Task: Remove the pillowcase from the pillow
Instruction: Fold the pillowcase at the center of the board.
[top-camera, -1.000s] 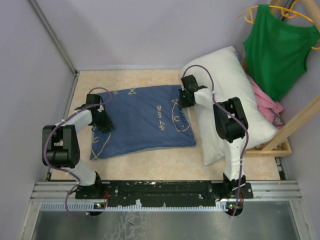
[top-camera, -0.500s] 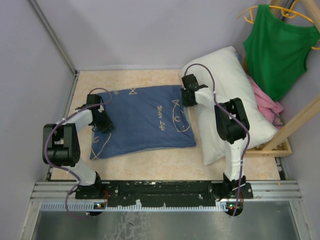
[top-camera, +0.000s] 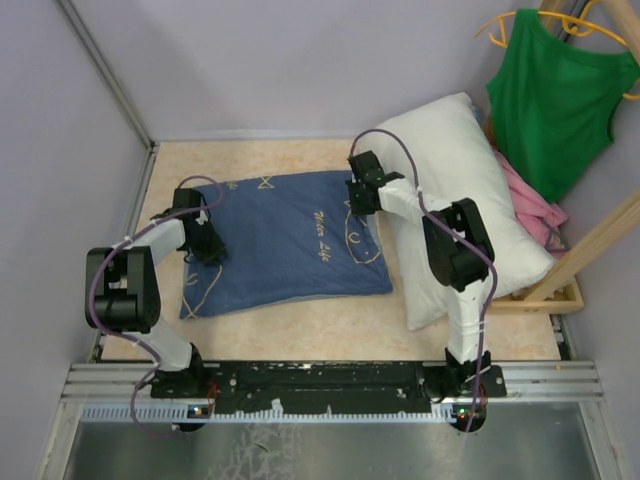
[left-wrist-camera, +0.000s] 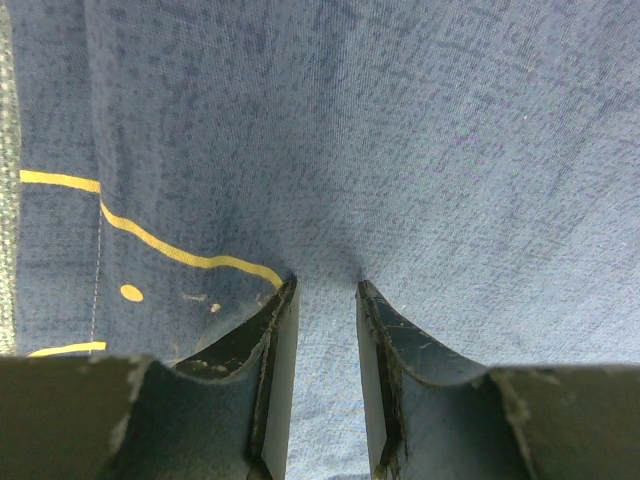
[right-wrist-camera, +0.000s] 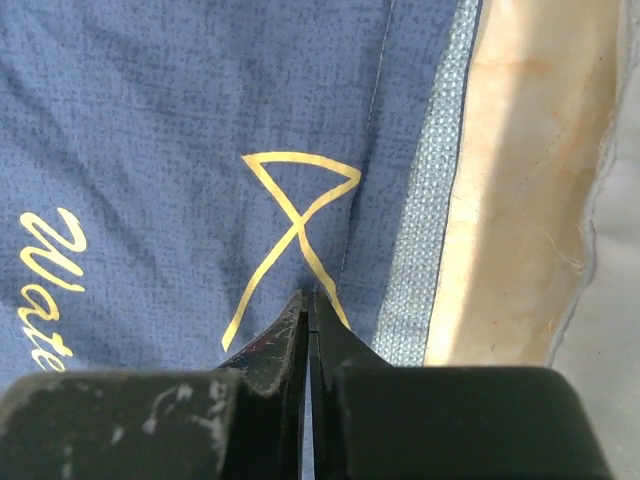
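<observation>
The dark blue pillowcase (top-camera: 290, 240) with pale writing lies flat on the table, off the pillow. The plump white pillow (top-camera: 470, 170) lies bare beside its right edge. My left gripper (top-camera: 205, 245) is at the pillowcase's left edge. In the left wrist view its jaws (left-wrist-camera: 325, 285) stand a little apart, with a puckered fold of blue cloth (left-wrist-camera: 400, 150) between them. My right gripper (top-camera: 353, 207) is at the pillowcase's upper right corner. In the right wrist view it (right-wrist-camera: 308, 293) is pinched shut on the cloth (right-wrist-camera: 150, 130) by the seam.
A green tank top (top-camera: 555, 100) hangs on a hanger at the back right, above a pink garment (top-camera: 530, 205) and a wooden rack (top-camera: 590, 250). Walls close the left and back. The beige table (right-wrist-camera: 510, 200) shows beside the pillowcase's hem.
My right gripper has moved slightly up and to the left, still at the pillowcase's upper right corner. The left arm and the pillow have not moved.
</observation>
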